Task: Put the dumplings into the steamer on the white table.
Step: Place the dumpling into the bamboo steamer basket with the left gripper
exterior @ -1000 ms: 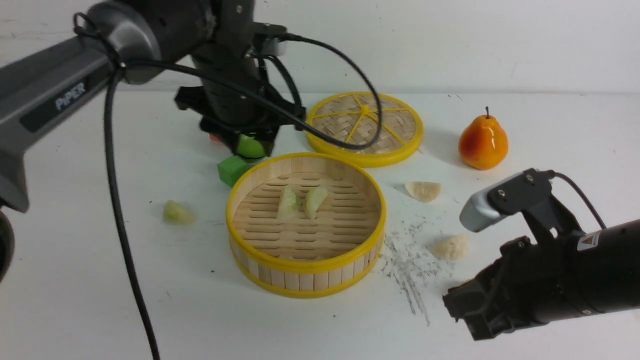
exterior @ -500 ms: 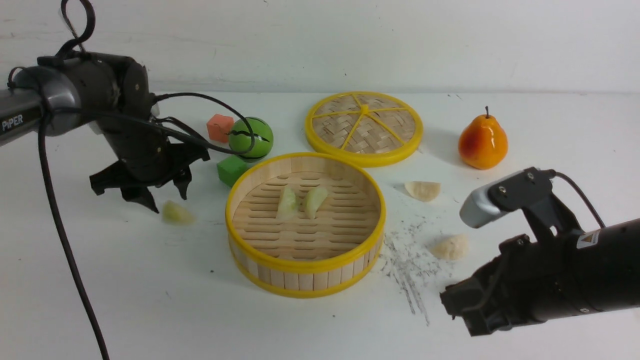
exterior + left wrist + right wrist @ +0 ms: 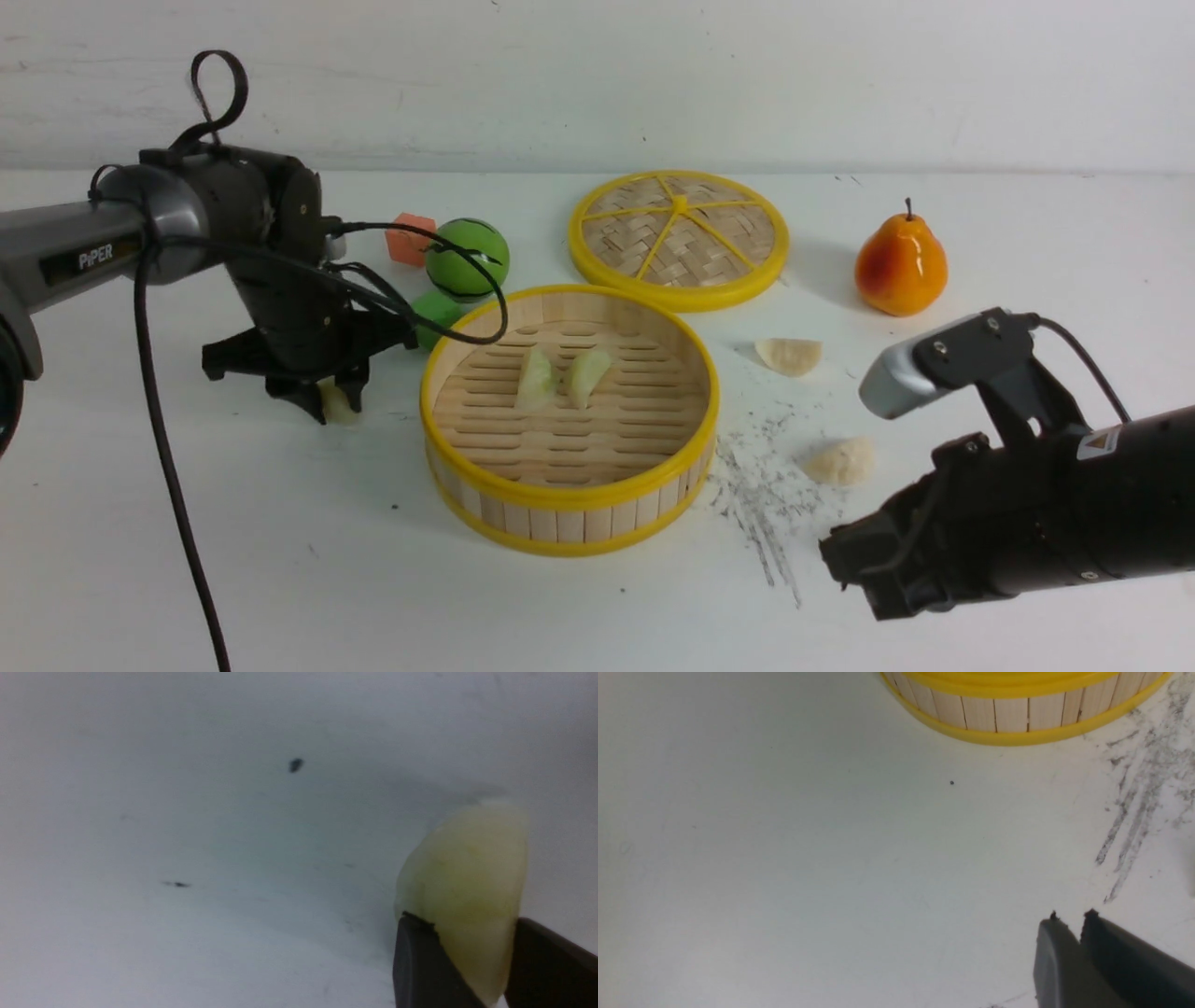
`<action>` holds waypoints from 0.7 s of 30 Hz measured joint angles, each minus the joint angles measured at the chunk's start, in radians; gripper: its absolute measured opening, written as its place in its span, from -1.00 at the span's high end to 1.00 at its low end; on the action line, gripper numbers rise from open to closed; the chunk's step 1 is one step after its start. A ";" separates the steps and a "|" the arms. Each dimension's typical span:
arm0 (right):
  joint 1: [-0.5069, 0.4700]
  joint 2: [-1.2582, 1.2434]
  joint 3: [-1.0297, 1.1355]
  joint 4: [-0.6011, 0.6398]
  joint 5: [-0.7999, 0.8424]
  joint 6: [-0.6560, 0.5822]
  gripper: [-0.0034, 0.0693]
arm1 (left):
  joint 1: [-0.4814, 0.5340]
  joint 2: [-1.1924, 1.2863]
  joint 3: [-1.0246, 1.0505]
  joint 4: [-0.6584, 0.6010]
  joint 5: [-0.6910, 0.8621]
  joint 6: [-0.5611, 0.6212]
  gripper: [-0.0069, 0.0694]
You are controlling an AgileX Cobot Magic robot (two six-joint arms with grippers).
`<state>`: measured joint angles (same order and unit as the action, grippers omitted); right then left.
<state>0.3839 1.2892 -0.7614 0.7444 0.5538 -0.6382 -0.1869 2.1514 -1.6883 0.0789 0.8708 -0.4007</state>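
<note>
Now pinching a pale yellowish-green dumpling [image 3: 462, 882] between the fingers of the left hand [image 3: 329, 403], down at the white desk [image 3: 280, 560] just left of the steamer [image 3: 569, 493]. Inside the steamer, two green dumplings [image 3: 537, 378] side by side on the slatted floor. Right of it, two cream dumplings [image 3: 790, 356] loose on the desk. Near those, right hand [image 3: 1071, 917] pressed together, empty.

Plain white wall [image 3: 747, 84], soft light
</note>
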 joint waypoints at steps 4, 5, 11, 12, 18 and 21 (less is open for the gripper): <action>0.000 0.018 0.000 0.000 -0.003 0.000 0.69 | -0.046 -0.041 -0.026 -0.020 0.026 0.094 0.26; 0.000 0.031 0.000 0.000 -0.003 0.000 0.69 | -0.080 -0.078 -0.053 -0.037 0.030 0.142 0.26; 0.000 0.088 0.000 0.000 -0.003 0.000 0.67 | -0.180 -0.153 -0.147 -0.124 -0.002 0.198 0.26; 0.000 0.092 0.000 0.001 -0.003 0.000 0.67 | -0.193 -0.153 -0.149 -0.141 -0.011 0.201 0.26; 0.000 0.115 0.000 0.032 -0.008 0.000 0.67 | -0.294 -0.083 -0.151 -0.247 -0.096 0.287 0.27; 0.000 0.118 0.000 0.035 -0.010 0.000 0.67 | -0.328 -0.037 -0.151 -0.248 -0.134 0.323 0.27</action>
<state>0.3839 1.4076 -0.7614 0.7798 0.5433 -0.6384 -0.5154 2.1147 -1.8393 -0.1694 0.7370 -0.0780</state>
